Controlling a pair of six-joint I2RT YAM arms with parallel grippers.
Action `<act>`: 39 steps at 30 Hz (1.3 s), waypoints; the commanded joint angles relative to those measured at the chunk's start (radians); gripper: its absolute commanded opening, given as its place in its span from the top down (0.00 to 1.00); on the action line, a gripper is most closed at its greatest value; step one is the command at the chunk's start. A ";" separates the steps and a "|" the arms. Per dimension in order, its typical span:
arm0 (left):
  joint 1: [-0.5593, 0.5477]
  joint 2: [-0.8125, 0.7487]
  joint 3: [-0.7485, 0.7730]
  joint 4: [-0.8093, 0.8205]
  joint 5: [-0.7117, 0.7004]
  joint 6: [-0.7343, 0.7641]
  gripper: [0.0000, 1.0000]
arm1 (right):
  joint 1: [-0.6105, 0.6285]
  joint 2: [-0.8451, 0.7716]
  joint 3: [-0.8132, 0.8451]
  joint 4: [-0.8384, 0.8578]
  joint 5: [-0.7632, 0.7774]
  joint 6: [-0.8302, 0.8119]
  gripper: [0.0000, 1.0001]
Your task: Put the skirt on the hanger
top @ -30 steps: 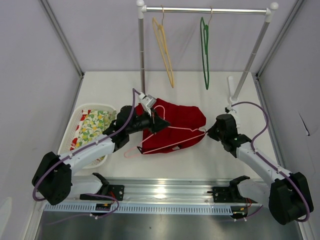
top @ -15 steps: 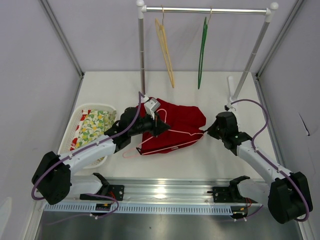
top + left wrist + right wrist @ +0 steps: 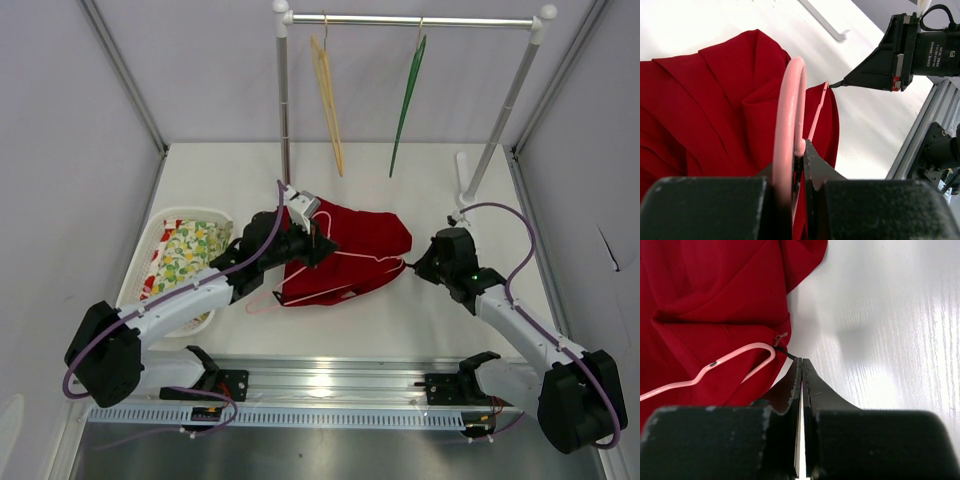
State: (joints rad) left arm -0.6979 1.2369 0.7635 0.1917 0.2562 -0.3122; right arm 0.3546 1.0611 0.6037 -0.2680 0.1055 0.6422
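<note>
Left gripper is clamped on the thin pale pink wire hanger, pinching it at a rounded bend that rises in a loop from between the fingers. Right gripper is clenched tight at the hanger's far tip. A thin dark strand runs from the plain bright red cloth skirt to its fingertips, though the wrist view is too close to tell if that strand is truly pinched.

Over the last second little has moved on the white table. The left wrist has edged a shade to the right, and the right gripper has crept inward toward the skirt, so the hanger's far end and the cloth's lower right edge sit slightly closer in. Up on the metal rail, the yellow hanger and the dark green hanger have both swung round to nearly edge-on.

For the task this reads as fine adjustment, not progress. The pink hanger lies on top of the skirt, not through it, and the garment is not yet hung.

The skirt rests flat mid-table between the two grippers, behind the arm bases and in front of the rail. It is rumpled into broad soft folds, narrower than the hanger, its right edge curling just beside the right gripper.
</note>
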 commanded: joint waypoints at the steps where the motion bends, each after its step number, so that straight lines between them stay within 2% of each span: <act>1: -0.006 0.001 0.031 0.035 -0.040 0.027 1.00 | -0.005 -0.006 0.002 -0.007 -0.006 -0.036 1.00; 13: -0.023 -0.036 -0.041 0.161 0.008 0.053 1.00 | 0.003 0.063 0.038 -0.013 0.002 -0.059 1.00; 39: -0.040 0.018 -0.075 0.181 0.094 0.073 1.00 | 0.015 0.112 0.122 0.001 -0.020 -0.070 1.00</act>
State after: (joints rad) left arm -0.7311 1.2411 0.6949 0.3279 0.3180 -0.2604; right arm 0.3626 1.1698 0.6819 -0.2844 0.0875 0.5896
